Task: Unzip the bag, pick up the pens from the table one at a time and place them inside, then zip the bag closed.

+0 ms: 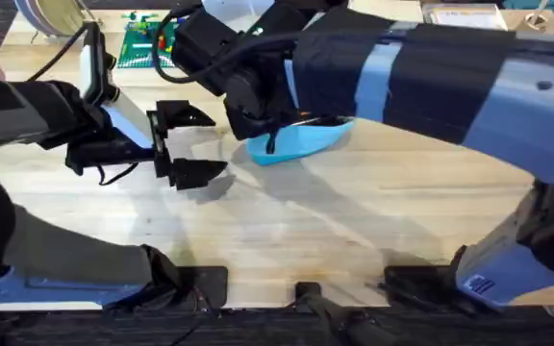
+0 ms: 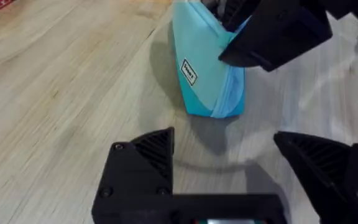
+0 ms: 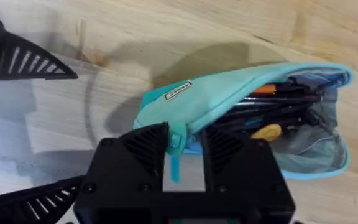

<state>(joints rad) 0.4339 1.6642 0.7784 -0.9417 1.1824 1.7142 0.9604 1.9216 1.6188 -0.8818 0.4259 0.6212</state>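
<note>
Bag (image 3: 229, 106) zipper step in hand: the right pincer (image 3: 184, 149) is closing on the teal pull tab (image 3: 175, 163) at one end of the bag, which lies on the counter (image 1: 354, 231) near its middle. The mouth gapes at the far end, with pens (image 3: 278, 102) and an orange-tipped item inside. Judgement: closing remains. The pull should run straight along the zipper line, low and steady, or the soft bag will drag with it. The left pincer (image 2: 222, 168) hovers released just beside the bag's near end, touching nothing; pinning that end would give the pull something to work against. Contents near the teeth could snag. A small white label (image 2: 189, 71) sits on the bag's side; its writing cannot be read.
</note>
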